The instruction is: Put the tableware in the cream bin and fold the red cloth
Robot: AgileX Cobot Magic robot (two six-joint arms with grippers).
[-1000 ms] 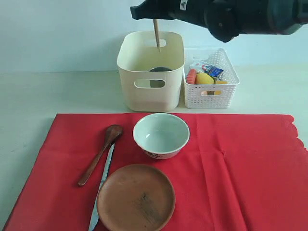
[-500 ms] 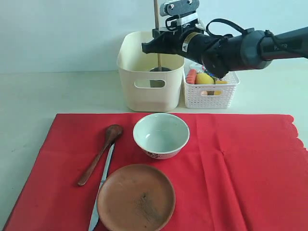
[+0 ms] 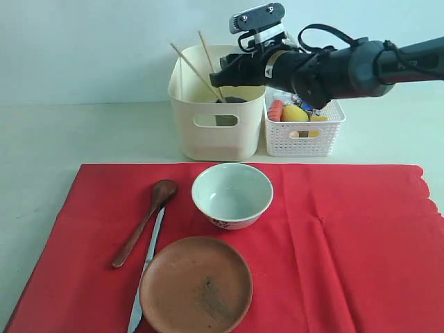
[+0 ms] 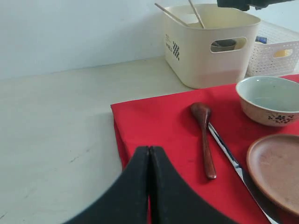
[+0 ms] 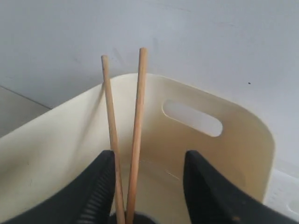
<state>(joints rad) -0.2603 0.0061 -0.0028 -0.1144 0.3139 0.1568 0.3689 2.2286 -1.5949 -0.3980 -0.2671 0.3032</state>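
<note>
Right gripper (image 5: 148, 161) jaws apart over cream bin (image 3: 208, 139), chopsticks (image 5: 137, 130) leaning inside between them; left gripper (image 4: 149, 156) pressed together

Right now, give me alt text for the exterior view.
The right arm's open tool hangs over the cream bin, where two wooden chopsticks lean. In front, a red cloth holds a white bowl, wooden spoon, silver knife and brown plate.

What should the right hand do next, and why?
Probably lift clear of the bin. The right hand is open, and the chopsticks lean loose inside it, so that drop looks done. The bowl, spoon, knife and plate lie on the cloth, waiting.
</note>
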